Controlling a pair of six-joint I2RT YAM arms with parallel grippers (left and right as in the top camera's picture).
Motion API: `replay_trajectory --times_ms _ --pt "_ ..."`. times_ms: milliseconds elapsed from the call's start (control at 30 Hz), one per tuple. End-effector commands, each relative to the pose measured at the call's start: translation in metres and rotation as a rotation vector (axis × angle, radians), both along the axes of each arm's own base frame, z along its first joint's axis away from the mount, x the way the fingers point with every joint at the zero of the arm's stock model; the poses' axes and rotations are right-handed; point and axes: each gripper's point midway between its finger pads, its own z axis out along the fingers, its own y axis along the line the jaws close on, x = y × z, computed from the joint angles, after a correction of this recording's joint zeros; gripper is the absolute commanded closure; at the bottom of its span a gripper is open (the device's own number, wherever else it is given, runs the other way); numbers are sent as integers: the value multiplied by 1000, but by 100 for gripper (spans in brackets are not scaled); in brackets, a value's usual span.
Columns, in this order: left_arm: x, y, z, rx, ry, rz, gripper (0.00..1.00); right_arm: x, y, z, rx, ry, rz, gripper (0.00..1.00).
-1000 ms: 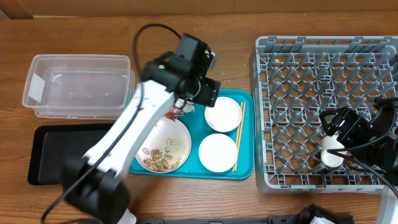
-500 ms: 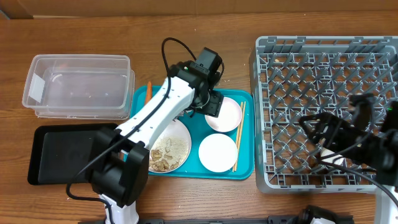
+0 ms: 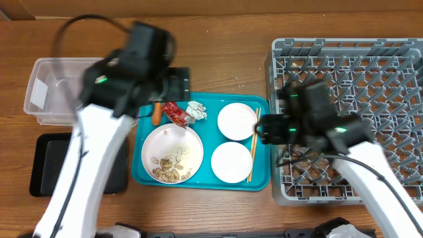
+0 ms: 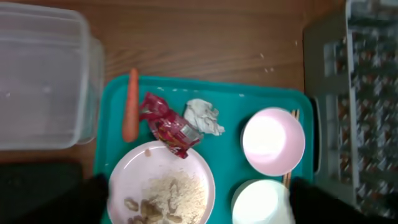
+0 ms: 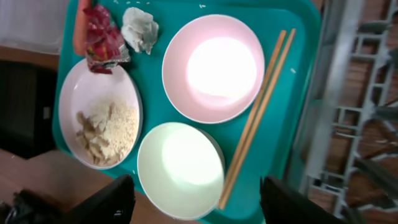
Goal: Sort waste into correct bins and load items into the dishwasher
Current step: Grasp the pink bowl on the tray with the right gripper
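On the teal tray lie an orange carrot [image 3: 156, 112], a red wrapper [image 3: 175, 114] and a white tissue [image 3: 196, 110]. The white plate [image 3: 158, 142] holds beige food scraps [image 3: 168, 168]. Two white bowls [image 3: 237, 121] [image 3: 231, 162] sit beside the chopsticks [image 3: 254, 145]. My left gripper [image 3: 173, 84] hovers blurred over the tray's back left corner. In its wrist view it [image 4: 199, 205] stands open and empty above the plate [image 4: 137, 180]. My right gripper [image 3: 264, 129] is by the chopsticks, open and empty beside the far bowl.
The clear tub [image 3: 66, 92] stands at the back left, with the black tray [image 3: 49, 165] in front of it. The grey dish rack [image 3: 357, 66] fills the right side, right next to the teal tray [image 3: 264, 178]. Bare wooden table lies behind the tray.
My left arm swung back and to the left off the tray, uncovering the wrapper and tissue. My right arm crossed from the rack's right side to the tray's right edge.
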Motion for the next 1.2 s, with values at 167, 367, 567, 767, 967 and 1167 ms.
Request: replay_trajectory --times_ms 167,367,567,767,967,1167 --pt "-13 27 18 1 -24 88 0 42 3 -81 -245 60 -247 36" --pt "-17 28 11 13 13 88 0 66 9 -108 -270 32 -253 36" --pt "-16 27 11 12 14 87 0 70 19 -134 -256 68 -236 37" --pt "-16 27 11 12 14 87 0 72 20 -144 -267 80 -236 49" --pt "-17 27 11 13 14 87 0 74 21 -144 -260 73 -239 75" --pt "-17 27 11 13 14 87 0 74 16 -142 -284 67 -249 96"
